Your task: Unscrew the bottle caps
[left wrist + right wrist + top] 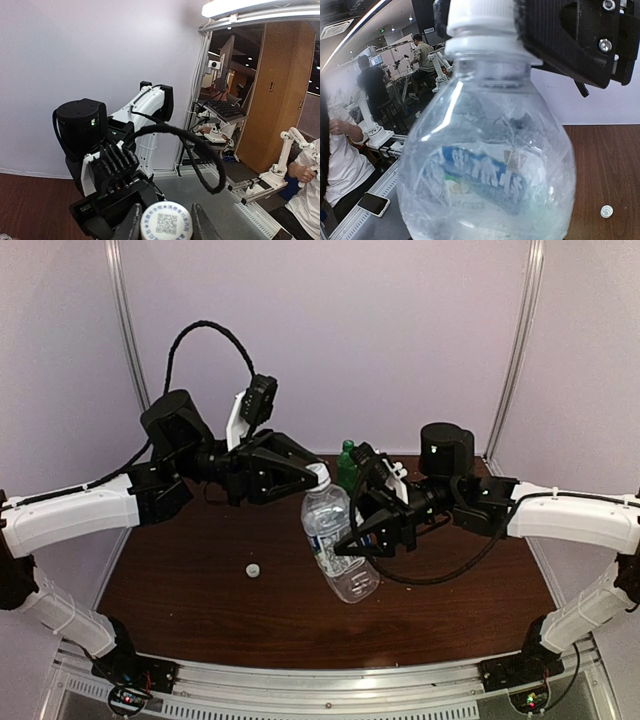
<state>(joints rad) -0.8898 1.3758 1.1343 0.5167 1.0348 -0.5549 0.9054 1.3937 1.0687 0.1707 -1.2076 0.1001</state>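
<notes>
A clear water bottle [332,532] with a pale label hangs tilted above the table, its body held by my right gripper [352,540]. In the right wrist view the bottle [490,165] fills the frame and hides my own fingers. Its white cap [320,477] sits between the fingers of my left gripper [318,478], which is shut on it. The left wrist view shows the cap's printed top [166,222] with a dark finger [131,224] pressed against each side. A loose white cap [253,569] lies on the table, also seen in the right wrist view [606,211].
A small green bottle [347,462] with its cap off stands on the brown table [200,610] just behind the held bottle, near my right arm. Pale walls close off the back and sides.
</notes>
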